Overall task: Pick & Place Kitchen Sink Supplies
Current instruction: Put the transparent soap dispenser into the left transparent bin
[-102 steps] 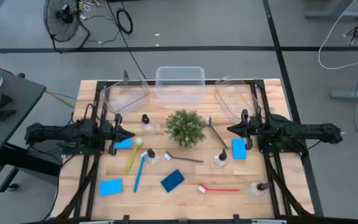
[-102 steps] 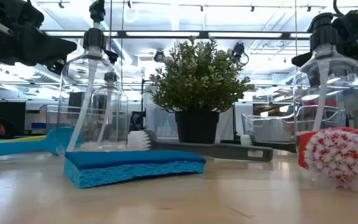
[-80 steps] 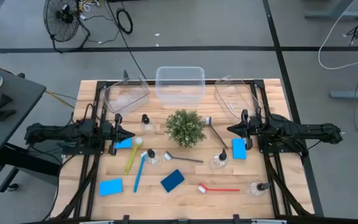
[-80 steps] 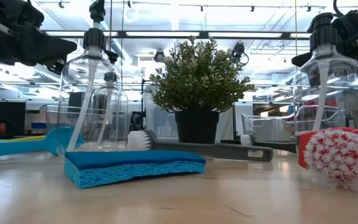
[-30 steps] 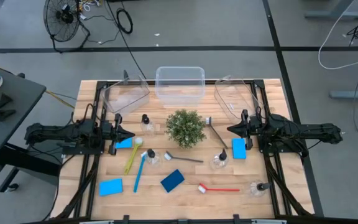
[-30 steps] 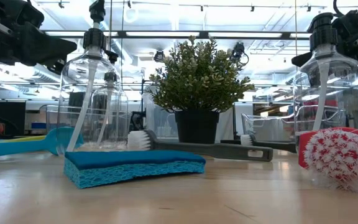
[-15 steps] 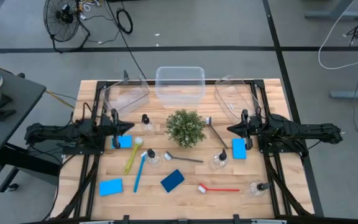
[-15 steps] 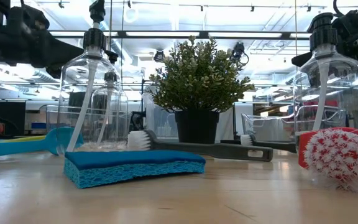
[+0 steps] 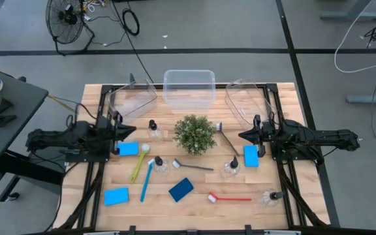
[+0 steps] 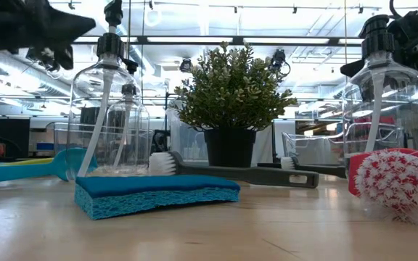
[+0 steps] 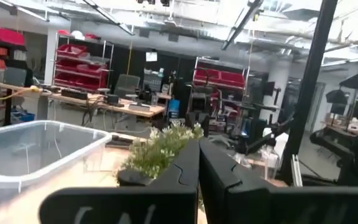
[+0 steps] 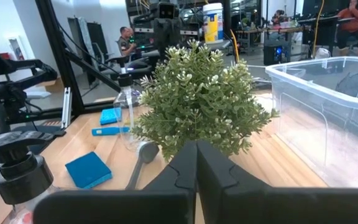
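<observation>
Four sponges point(image 9: 116, 196), five brushes point(image 9: 229, 198), four bottles point(image 9: 153, 130), three bins point(image 9: 189, 88).

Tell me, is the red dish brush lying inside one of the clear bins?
No, the red dish brush lies on the bare wooden table near its front edge, far from the clear bins.

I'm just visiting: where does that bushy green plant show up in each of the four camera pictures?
High view: the plant stands mid-table, in front of the middle clear bin.
Low view: centre, in a dark pot.
Left wrist view: low centre, behind the shut fingers.
Right wrist view: centre, filling the middle.
Shared landmark: the clear bin beside it.
</observation>
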